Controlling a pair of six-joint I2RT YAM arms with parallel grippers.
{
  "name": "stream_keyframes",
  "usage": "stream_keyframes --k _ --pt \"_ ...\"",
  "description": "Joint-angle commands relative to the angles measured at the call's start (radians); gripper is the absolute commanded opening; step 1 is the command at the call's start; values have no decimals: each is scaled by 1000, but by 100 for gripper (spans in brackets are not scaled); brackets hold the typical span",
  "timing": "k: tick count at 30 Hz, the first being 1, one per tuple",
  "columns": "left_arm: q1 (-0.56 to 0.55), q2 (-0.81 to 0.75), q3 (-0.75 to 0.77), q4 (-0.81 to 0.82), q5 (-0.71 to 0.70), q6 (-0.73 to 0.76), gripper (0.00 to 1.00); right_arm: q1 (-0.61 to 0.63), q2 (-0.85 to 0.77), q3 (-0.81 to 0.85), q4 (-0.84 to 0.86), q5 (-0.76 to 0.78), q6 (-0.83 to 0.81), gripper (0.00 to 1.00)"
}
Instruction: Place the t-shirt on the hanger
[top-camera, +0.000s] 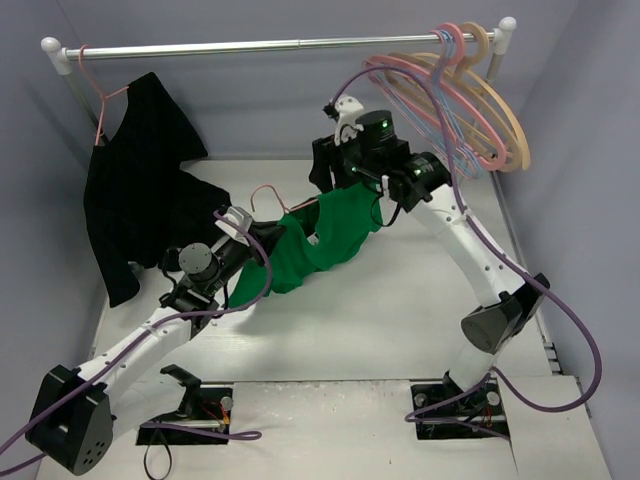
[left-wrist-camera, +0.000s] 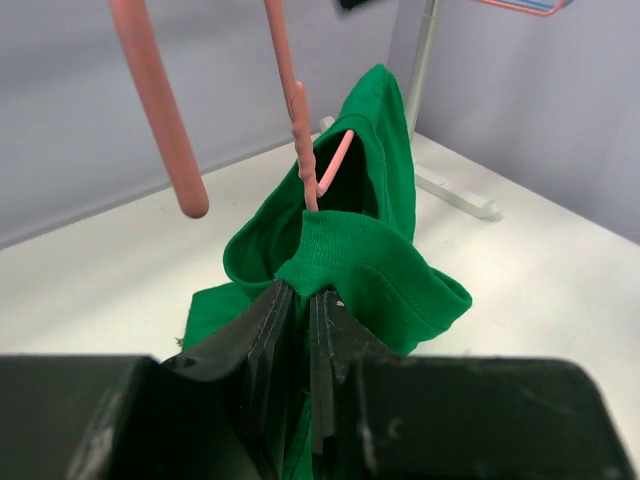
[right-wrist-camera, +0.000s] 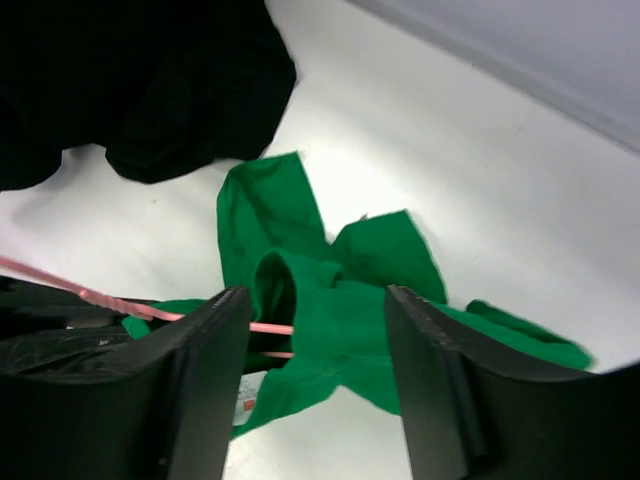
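Left gripper (left-wrist-camera: 303, 312): jaws closed tight on the ribbed collar edge of the t-shirt (left-wrist-camera: 375, 235), raised above the table at the near left of the cloth

Grip detail: green cloth is pinched between the 2 pads; the hanger (left-wrist-camera: 300, 140) wire drops behind the collar right at the jaws, and I cannot tell whether it is in the pinch too

Right gripper (right-wrist-camera: 315, 365): its 2 fingers stand well apart with nothing between them; it hangs over the far right end of the t-shirt, and green cloth shows through the gap below

T-shirt: bright green and bunched, in the middle of the table (top-camera: 400, 320), running from the left gripper towards the far right under the right gripper; the collar is lifted, and the loose folds and 1 sleeve lie crumpled on the table top

Hanger: thin pink wire, its stem rising out of the neck opening just beside the left gripper, the hook curving free above; 1 arm shows inside the neck hole, the rest is hidden by cloth

Black garment (top-camera: 140, 190): on another pink hanger at the far left, its hem sagging onto the table, near the t-shirt but apart from it

Rail (top-camera: 250, 46): a silver bar across the far side, above the table

Tan wooden hangers (top-camera: 519, 135): on the right end of the rail, with thin pink and blue ones beside them
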Motion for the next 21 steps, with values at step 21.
stream_keyframes --k 21 --pt "51 -43 125 -28 192 -32 0 -352 4 63 -274 -693 -917 59"
